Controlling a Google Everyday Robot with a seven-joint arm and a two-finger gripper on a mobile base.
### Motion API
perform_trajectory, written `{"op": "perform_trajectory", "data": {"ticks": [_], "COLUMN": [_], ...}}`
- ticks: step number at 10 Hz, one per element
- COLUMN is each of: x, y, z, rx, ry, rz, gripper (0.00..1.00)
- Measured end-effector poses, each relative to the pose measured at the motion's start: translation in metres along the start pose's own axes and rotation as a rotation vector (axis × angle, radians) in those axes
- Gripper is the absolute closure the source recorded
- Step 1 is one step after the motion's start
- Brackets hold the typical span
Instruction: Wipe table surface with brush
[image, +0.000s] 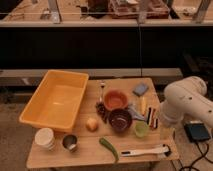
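The brush (145, 150), a long white stick with a dark tip at its right end, lies flat along the front right edge of the table surface (90, 152), a light brown wooden top. My white arm (186, 102) bends in from the right. Its gripper (166, 131) hangs at the table's right edge, just above and behind the brush's dark tip and apart from it. The gripper looks open and holds nothing.
A big yellow tub (55, 100) fills the left half. In the middle stand an orange bowl (116, 99), a dark bowl (120, 120), a green cup (141, 129) and a striped block (152, 117). A green vegetable (108, 147) lies left of the brush. A white cup and a metal cup stand front left.
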Motion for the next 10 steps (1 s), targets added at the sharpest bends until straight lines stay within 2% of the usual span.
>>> {"op": "perform_trajectory", "data": {"ticks": [1, 3, 8, 9, 10], "x": [-0.002, -0.006, -0.007, -0.008, -0.008], "y": [0.018, 0.031, 0.03, 0.03, 0.033], "z": [-0.001, 0.002, 0.003, 0.006, 0.014], "rx": [0.001, -0.008, -0.008, -0.018, -0.044], "ry": [-0.008, -0.016, -0.019, -0.03, -0.044], "rz": [0.007, 0.016, 0.016, 0.02, 0.022], "gripper": [0.35, 0.35, 0.35, 0.35, 0.35]}}
